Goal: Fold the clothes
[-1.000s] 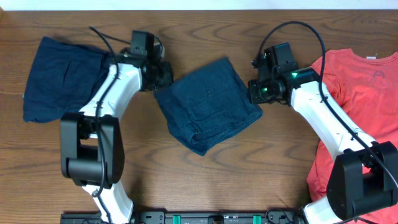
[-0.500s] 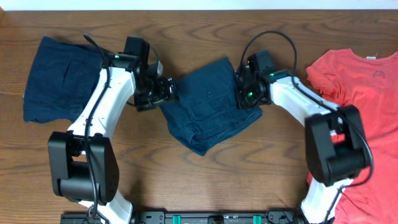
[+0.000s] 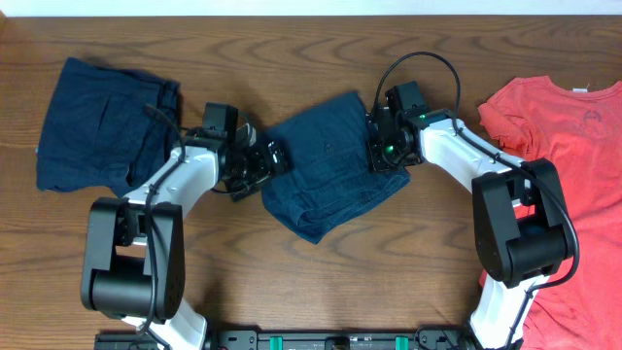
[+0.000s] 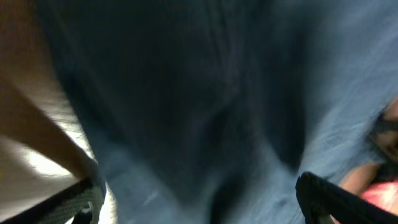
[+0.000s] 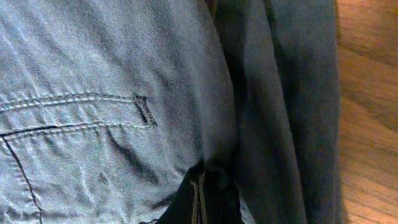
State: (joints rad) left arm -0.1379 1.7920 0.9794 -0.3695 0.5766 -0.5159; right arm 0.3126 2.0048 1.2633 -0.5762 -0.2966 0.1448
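Left claw [image 3: 275, 157] newly wide, right claw [image 3: 375, 156] onto shorts [image 3: 326, 180].

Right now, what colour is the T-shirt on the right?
The T-shirt is coral red; the overhead view shows it best.

Matt navy woven cloth shorts [image 3: 330, 165] with stitched seams, smooth grained brown wood table [image 3: 292, 49], soft matt red cloth shirt [image 3: 564, 126]

Shorts [image 3: 326, 160] mid table [image 3: 292, 49], 2nd garment [image 3: 92, 122] far L, tee [image 3: 573, 146] far R
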